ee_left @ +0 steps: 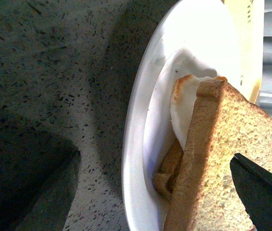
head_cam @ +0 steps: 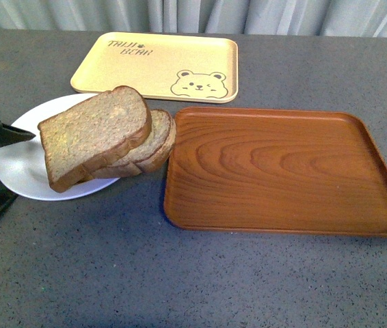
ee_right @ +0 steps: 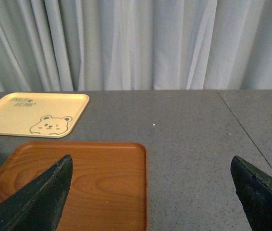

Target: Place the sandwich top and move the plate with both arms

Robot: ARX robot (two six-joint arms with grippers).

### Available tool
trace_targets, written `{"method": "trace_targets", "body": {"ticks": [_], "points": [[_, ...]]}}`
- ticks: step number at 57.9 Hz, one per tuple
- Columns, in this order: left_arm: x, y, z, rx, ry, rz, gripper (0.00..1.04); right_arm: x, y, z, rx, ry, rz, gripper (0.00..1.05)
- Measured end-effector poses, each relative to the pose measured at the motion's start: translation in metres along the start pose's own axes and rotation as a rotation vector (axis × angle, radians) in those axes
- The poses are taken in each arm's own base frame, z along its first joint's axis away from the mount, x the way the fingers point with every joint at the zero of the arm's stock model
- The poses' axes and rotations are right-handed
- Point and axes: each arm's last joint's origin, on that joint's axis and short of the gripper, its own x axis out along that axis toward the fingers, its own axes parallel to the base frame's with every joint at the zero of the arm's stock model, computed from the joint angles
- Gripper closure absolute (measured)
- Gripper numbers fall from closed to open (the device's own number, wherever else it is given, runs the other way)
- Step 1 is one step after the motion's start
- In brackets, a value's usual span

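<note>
The sandwich top (head_cam: 94,133), a thick squarish brown slice, lies tilted on smaller rounded slices (head_cam: 158,140) on the white plate (head_cam: 22,171). My left gripper (head_cam: 2,164) is open at the plate's left rim. In the left wrist view the gripper (ee_left: 150,192) straddles the plate (ee_left: 141,120). One finger (ee_left: 261,192) is over the sandwich top (ee_left: 232,159), the other (ee_left: 30,192) is beside the rim over the table. A pale white filling (ee_left: 184,106) shows under the slice. My right gripper (ee_right: 150,197) is open, holds nothing, and is out of the front view.
A brown wood-grain tray (head_cam: 282,171) lies right of the plate, its left edge next to the bread. A yellow bear tray (head_cam: 159,65) sits behind. In the right wrist view the wood tray (ee_right: 97,178) and grey table lie below the fingers, with curtains at the back.
</note>
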Motion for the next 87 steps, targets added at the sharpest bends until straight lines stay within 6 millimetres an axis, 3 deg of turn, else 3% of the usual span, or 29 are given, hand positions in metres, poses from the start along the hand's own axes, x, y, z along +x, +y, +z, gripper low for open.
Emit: {"method": "trace_targets", "body": {"ticks": [11,44,73,87], "points": [[0.004,-0.001,0.0,-0.032,-0.004,0.0,0.13,0.0,0.0,0.0,0.0,0.0,0.0,0.09],[-0.006,0.01,-0.009,-0.079,0.064,0.009,1.02,0.0,0.0,0.0,0.0,0.0,0.0,0.09],[-0.045,-0.015,-0.002,-0.152,0.016,-0.117,1.03,0.0,0.0,0.0,0.0,0.0,0.0,0.09],[-0.042,-0.032,-0.002,-0.177,0.03,-0.121,1.03,0.0,0.0,0.0,0.0,0.0,0.0,0.09]]}}
